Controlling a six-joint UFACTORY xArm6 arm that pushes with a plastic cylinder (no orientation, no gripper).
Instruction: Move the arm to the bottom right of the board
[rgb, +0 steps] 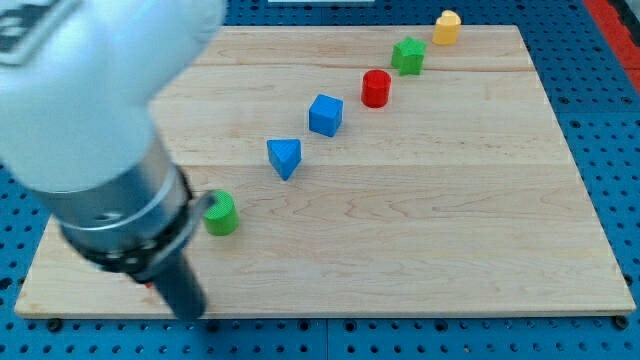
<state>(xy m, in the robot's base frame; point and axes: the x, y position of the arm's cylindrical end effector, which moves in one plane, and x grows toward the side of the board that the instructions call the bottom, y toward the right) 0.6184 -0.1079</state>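
My arm fills the view's left. Its dark rod ends with my tip (190, 312) near the board's bottom-left edge. The tip is below and a little left of a green cylinder (221, 213) and apart from it. From there a diagonal line of blocks runs up to the view's top right: a blue triangular block (284, 157), a blue cube (325, 114), a red cylinder (376, 88), a green star-like block (408, 55) and a yellow block (447, 27). A small red speck (149, 287) shows beside the rod; what it is cannot be told.
The wooden board (450, 240) lies on a blue perforated table (610, 120). The arm's pale body (80, 90) hides the board's top-left corner.
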